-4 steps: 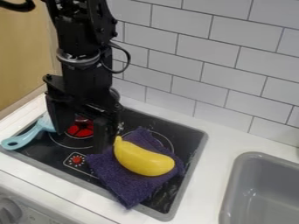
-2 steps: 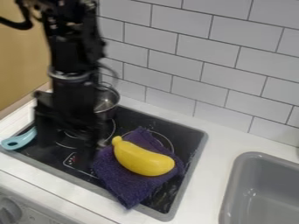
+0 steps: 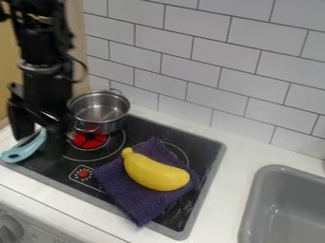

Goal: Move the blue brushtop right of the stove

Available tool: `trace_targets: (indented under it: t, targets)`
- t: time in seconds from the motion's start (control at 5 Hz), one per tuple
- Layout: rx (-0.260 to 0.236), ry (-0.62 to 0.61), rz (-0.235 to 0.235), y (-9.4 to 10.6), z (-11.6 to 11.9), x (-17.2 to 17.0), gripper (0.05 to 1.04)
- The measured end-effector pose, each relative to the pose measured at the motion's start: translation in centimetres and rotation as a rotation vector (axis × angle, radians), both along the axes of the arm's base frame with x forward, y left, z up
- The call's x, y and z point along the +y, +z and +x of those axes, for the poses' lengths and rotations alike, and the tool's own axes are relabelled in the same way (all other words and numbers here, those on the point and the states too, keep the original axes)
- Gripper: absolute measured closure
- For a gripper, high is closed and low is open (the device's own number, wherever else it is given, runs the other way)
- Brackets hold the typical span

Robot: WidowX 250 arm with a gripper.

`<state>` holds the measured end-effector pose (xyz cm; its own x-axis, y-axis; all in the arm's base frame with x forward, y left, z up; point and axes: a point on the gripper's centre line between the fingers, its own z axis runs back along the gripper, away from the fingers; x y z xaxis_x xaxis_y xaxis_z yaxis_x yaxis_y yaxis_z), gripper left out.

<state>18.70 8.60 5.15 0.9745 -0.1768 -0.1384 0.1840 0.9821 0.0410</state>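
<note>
My gripper hangs at the left over the stove's left corner, its two fingers apart. The light blue brush lies at that corner, its holed handle end pointing to the front left. Its upper part runs up behind and between the fingers, partly hidden, and I cannot tell whether they touch it. The black stove has a grey rim and a red-printed burner just right of the gripper.
A steel pot stands on the stove's back left. A yellow banana rests on a purple cloth at the stove's right half. White counter lies between stove and grey sink; a tiled wall rises behind.
The arm and gripper have moved left, from over the middle-left of the stove to the brush, uncovering the pot and the red burner. The brush, banana and cloth have stayed put.
</note>
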Motion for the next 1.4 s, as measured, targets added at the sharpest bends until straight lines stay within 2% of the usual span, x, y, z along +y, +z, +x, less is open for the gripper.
trace_targets:
  t: [0.2,0.4,0.6,1.0,1.2,1.4]
  targets:
    - [-0.026,-0.056,-0.016,-0.3,1.6,2.4,0.085]
    - [-0.023,-0.087,-0.032,-2.1,2.5,3.5,0.085]
    - [-0.050,-0.110,-0.060,-3.1,3.5,4.4,0.085]
    - [-0.054,-0.201,-0.070,-4.9,4.0,4.5,0.085]
    - [-0.058,-0.242,-0.085,-4.9,4.0,4.3,0.085]
    - [-0.056,-0.260,-0.088,-4.9,4.1,4.3,0.137]
